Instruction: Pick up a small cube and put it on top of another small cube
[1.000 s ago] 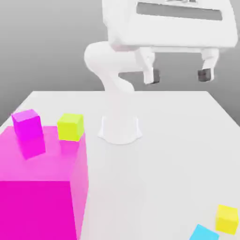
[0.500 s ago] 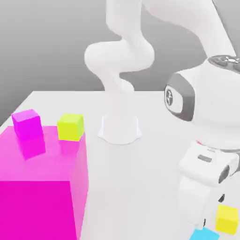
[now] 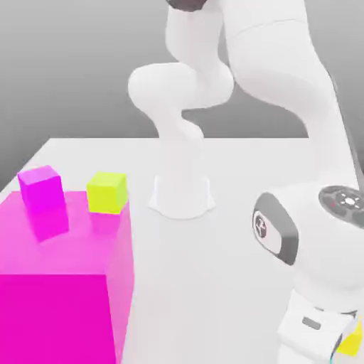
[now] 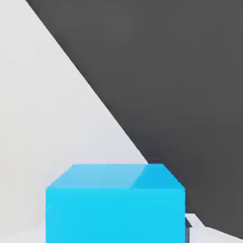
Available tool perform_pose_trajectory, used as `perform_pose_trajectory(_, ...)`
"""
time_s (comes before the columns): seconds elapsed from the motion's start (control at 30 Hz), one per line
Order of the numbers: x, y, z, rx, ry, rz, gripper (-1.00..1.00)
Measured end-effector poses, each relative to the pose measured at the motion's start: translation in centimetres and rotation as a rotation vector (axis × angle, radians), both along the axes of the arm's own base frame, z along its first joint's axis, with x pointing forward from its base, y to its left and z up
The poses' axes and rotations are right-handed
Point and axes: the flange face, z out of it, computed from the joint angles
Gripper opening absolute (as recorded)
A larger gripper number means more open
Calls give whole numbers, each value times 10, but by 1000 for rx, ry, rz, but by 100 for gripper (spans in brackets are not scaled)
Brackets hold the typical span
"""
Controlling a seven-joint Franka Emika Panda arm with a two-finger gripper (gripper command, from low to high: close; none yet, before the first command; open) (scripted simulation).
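Fingers first: honestly can't tell how wide they are or whether they're touching anything, because the arm's own wrist blocks them from where I'm standing. So no call on grip from me.

Using the robot's base [image 3: 182,195] as the landmark and going across from the exterior view's left: a big magenta block [image 3: 64,284] sits off that side of the base, with a small magenta cube [image 3: 41,188] and a yellow-green cube [image 3: 107,192] on top of it. Way over on the other side, nearer the camera than the base, the hand is down low by the table [image 3: 227,270], with a sliver of a yellow cube [image 3: 351,343] peeking out beside it.

The hand view has a blue cube [image 4: 115,201] right up close, near the table edge.

What could go wrong, I reckon: closing off-centre could shove the blue cube off that edge, or nudge the yellow one beside it.
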Motion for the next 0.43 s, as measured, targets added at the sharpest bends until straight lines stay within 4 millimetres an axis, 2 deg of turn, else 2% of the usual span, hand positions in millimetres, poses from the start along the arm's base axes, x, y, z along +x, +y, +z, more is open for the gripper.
perform_pose_trajectory(0.03,-1,1,14,0,0,4,-100)
perform_pose_trajectory(0.07,-10,13,26,2,1,36,-100)
perform_pose_trajectory(0.17,-51,61,58,4,2,186,-100)
perform_pose_trajectory(0.2,-61,72,60,3,1,223,-100)
perform_pose_trajectory(0.23,-66,78,53,1,1,241,-100)
perform_pose_trajectory(0.3,-70,82,29,1,0,255,-100)
perform_pose_trajectory(0.33,-71,82,15,0,0,257,100)
perform_pose_trajectory(0.43,-71,82,15,0,0,257,100)
